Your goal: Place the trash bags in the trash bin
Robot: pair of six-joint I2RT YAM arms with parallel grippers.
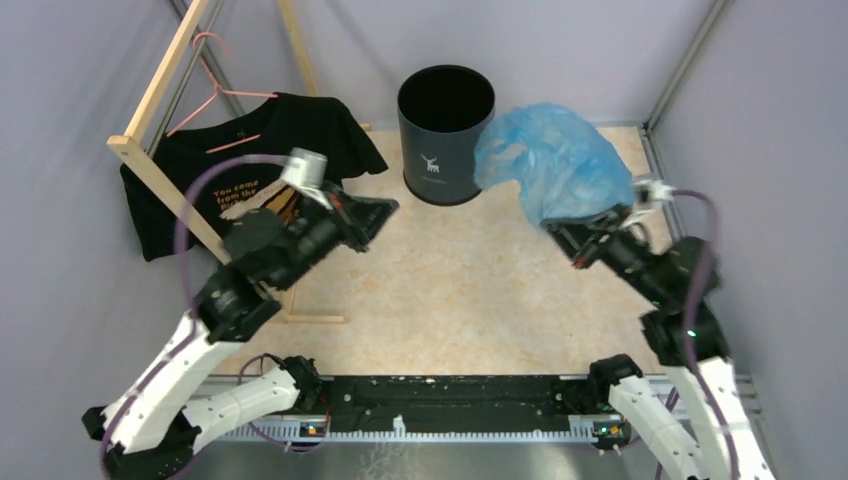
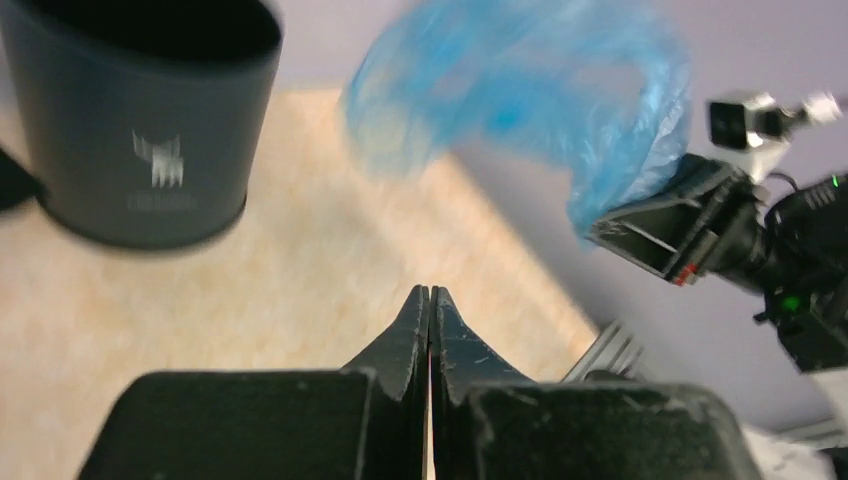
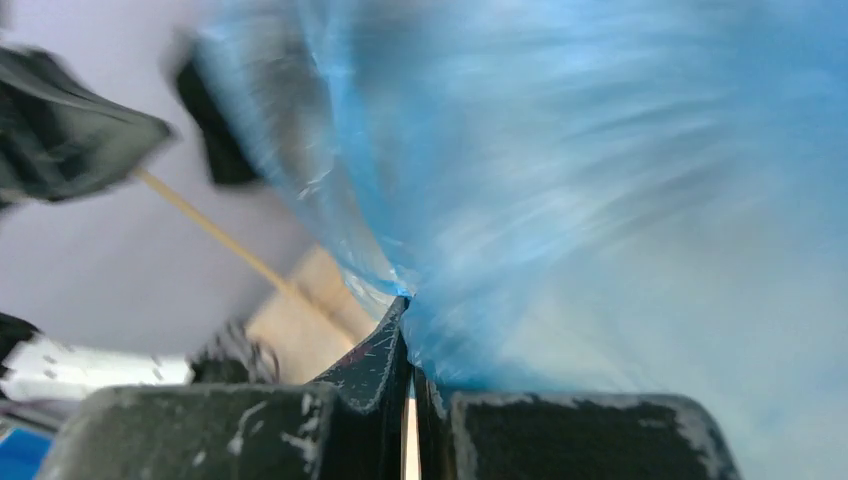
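The light-blue trash bag (image 1: 553, 160) billows in the air just right of the trash bin (image 1: 445, 135), a dark round bin with a white deer logo at the back of the table. My right gripper (image 1: 572, 232) is shut on the bag's lower end; in the right wrist view the blue trash bag (image 3: 560, 180) fills the middle and right of the frame and covers the right finger. My left gripper (image 1: 385, 208) hovers left of the bin's front, shut with nothing between its fingers. From the left wrist view, that left gripper (image 2: 431, 291) points across the table with the bin (image 2: 150, 120) and the bag (image 2: 530, 95) beyond it.
A black T-shirt (image 1: 240, 170) hangs on a pink hanger (image 1: 215, 100) from a wooden rack (image 1: 165, 175) at the back left. Grey walls close in on both sides. The beige tabletop (image 1: 460, 290) lies between the arms.
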